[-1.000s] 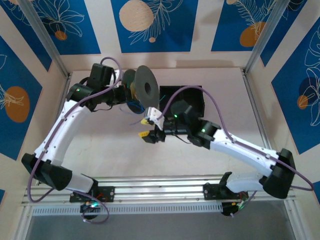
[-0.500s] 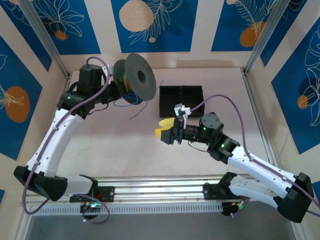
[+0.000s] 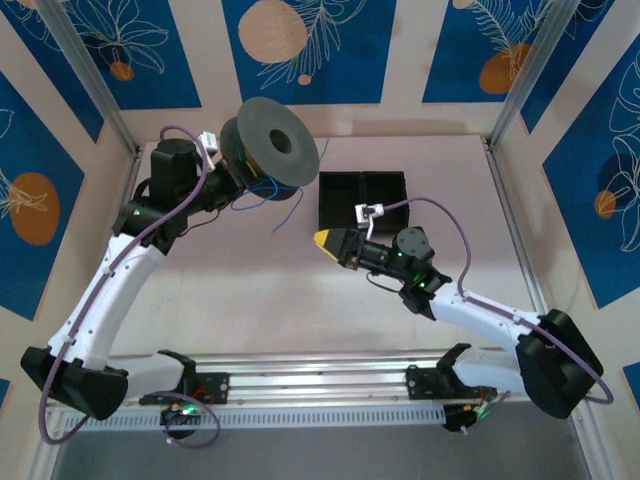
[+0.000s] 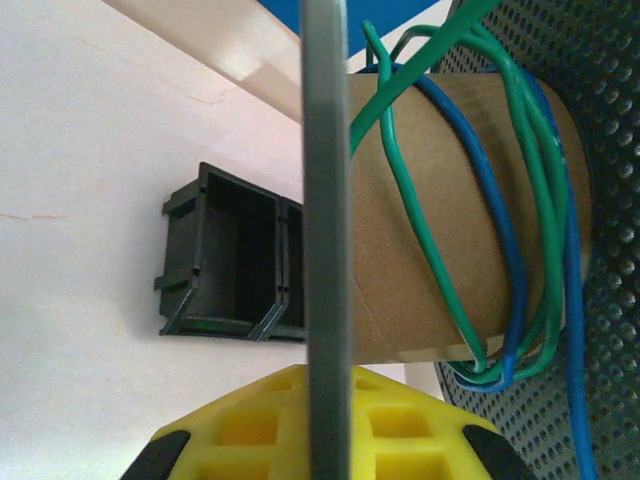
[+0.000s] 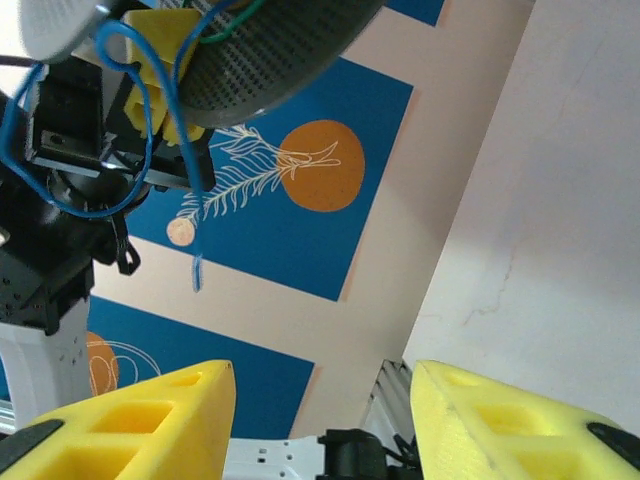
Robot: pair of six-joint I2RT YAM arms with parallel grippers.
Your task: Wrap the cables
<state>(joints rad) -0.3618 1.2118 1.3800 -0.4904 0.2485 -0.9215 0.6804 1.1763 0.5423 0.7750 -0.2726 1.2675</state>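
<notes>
Left gripper (image 4: 325,425) pinches the spool (image 3: 278,140) flange, held up off the table. Cables (image 4: 500,368) wound round its core, loose tails dangling toward right gripper (image 3: 328,241) — spread, empty, farther off.

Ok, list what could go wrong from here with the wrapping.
1. The green cable and blue cable lie in slack, uneven loops on the cardboard core of the spool; they could slide or unwind.
2. The blue tail hangs free while the left end effector grips the spool by a flange; it may snag.
3. The right end effector is open and empty, apart from the tail, so nothing tensions it.
</notes>
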